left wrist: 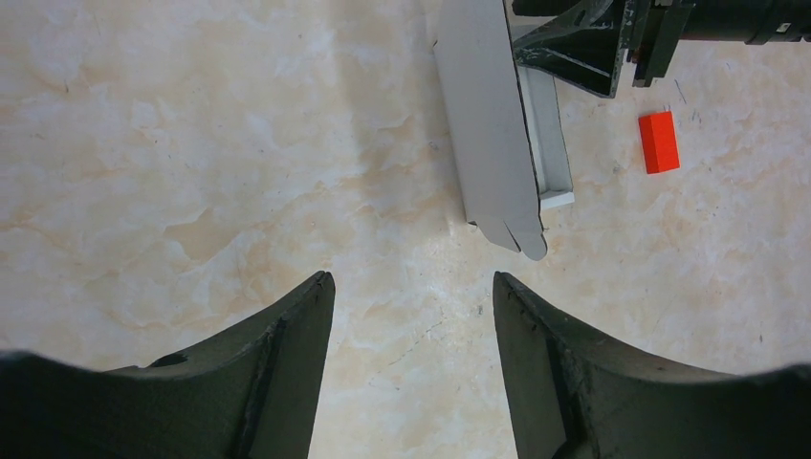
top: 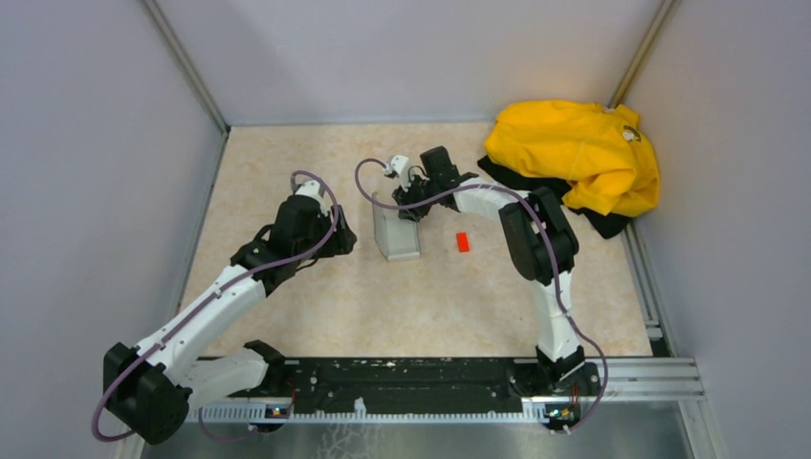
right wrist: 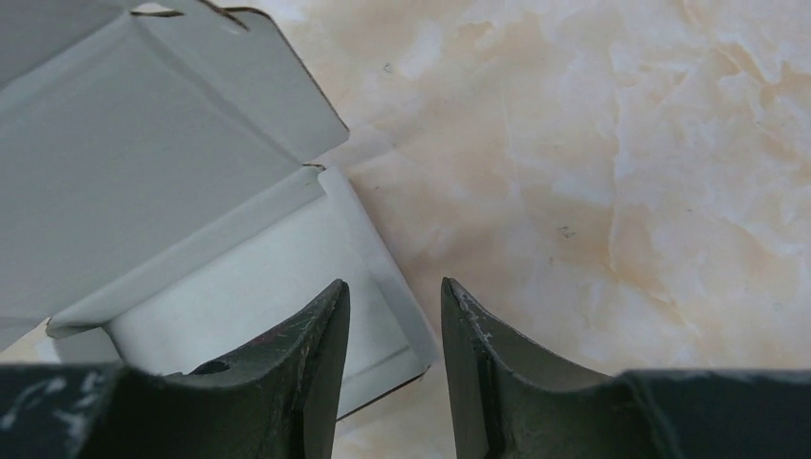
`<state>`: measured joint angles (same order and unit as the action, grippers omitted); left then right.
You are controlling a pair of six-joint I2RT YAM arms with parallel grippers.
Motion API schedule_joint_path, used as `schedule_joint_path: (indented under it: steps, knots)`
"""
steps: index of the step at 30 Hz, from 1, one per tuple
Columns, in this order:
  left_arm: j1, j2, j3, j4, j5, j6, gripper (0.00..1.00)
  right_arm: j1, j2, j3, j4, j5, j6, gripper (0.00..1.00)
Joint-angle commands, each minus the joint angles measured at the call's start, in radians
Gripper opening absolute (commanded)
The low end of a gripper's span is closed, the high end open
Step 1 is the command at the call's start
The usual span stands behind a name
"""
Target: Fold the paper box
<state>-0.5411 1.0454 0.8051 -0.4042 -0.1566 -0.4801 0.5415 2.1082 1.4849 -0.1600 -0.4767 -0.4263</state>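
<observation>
paper box (top: 395, 234) partly folded, mid-table between the two arms
left gripper (left wrist: 411, 282) sits just beside it, spread wide with nothing in it. right gripper (right wrist: 394, 287) straddles the box's side wall with its jaws fairly close together, can't tell if it's actually pinching the card. little red block (top: 463, 242) lies near the box.

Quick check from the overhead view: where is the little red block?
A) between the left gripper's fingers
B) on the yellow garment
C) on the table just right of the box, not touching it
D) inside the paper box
C: the red block lies on the table just to the right of the paper box, with bare tabletop showing between them.
</observation>
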Motion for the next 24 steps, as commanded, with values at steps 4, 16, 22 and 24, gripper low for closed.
schedule_joint_path:
  steps: [4, 16, 22, 24]
  knots:
    - [0.006, -0.002, 0.022, 0.01, -0.006, 0.008, 0.68, 0.019, -0.002, 0.007, 0.048, -0.077, -0.006, 0.35]
    - [0.008, 0.002, 0.023, 0.009, -0.006, 0.008, 0.68, 0.052, 0.05, 0.04, 0.051, 0.01, -0.004, 0.26]
    - [0.008, -0.002, 0.021, 0.008, -0.009, 0.009, 0.68, 0.066, 0.03, 0.014, 0.082, 0.1, 0.022, 0.16]
    - [0.009, -0.003, 0.017, 0.011, -0.008, 0.008, 0.68, 0.075, 0.008, -0.02, 0.109, 0.17, 0.036, 0.13]
